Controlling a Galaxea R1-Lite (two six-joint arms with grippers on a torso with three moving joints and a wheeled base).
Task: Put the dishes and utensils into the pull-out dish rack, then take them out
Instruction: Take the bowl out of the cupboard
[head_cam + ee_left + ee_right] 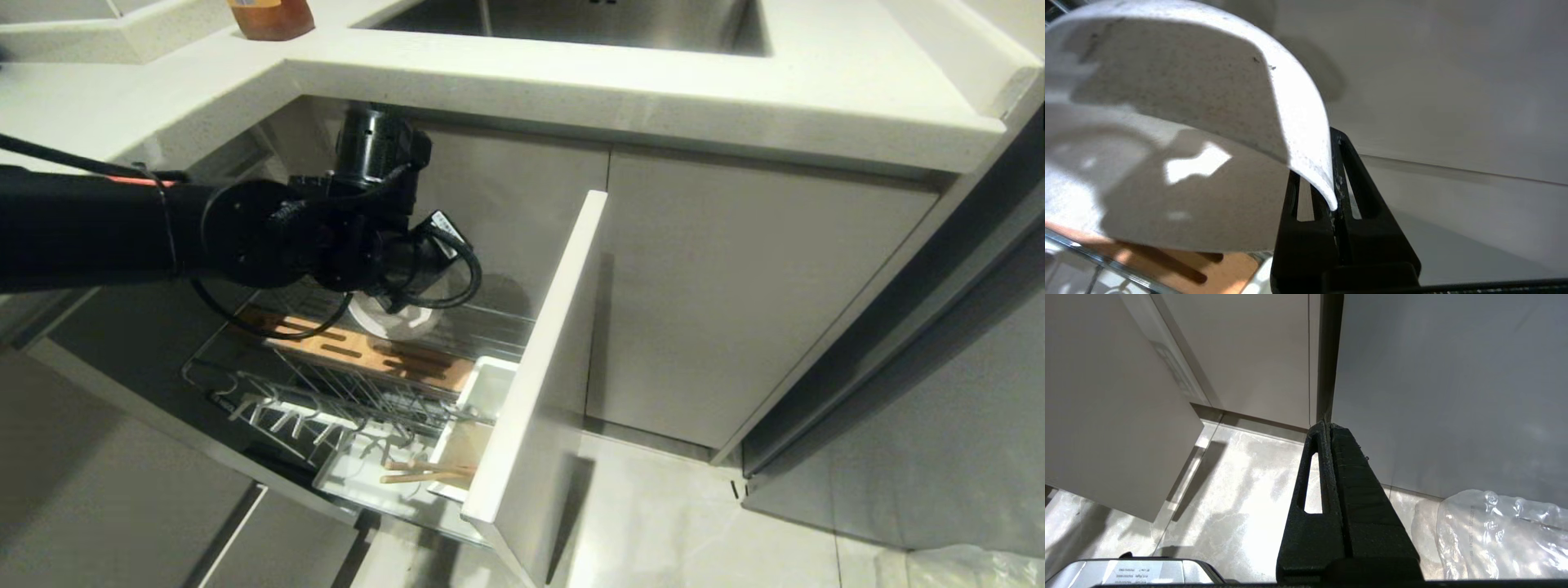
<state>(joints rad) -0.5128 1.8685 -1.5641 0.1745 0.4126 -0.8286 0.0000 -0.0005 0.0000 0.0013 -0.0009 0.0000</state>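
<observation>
The pull-out dish rack (326, 392) stands drawn out below the counter, with its slotted wood strip (375, 355) across the middle. My left gripper (1327, 171) reaches down over the rack's back part and is shut on the rim of the cream-white bowl (1167, 102). The bowl (392, 322) shows only partly under my left wrist in the head view, tilted above the wood strip. A pair of wooden chopsticks (424, 472) lies in a white utensil cup (461, 457) at the rack's front. My right gripper (1327, 426) hangs shut and empty over the floor.
The rack's tall white front panel (539, 367) stands right of the basket. The counter (653, 82) with its sink (571, 20) overhangs the rack, and an amber bottle (269, 16) stands on it. A clear plastic bag (1498, 535) lies on the floor.
</observation>
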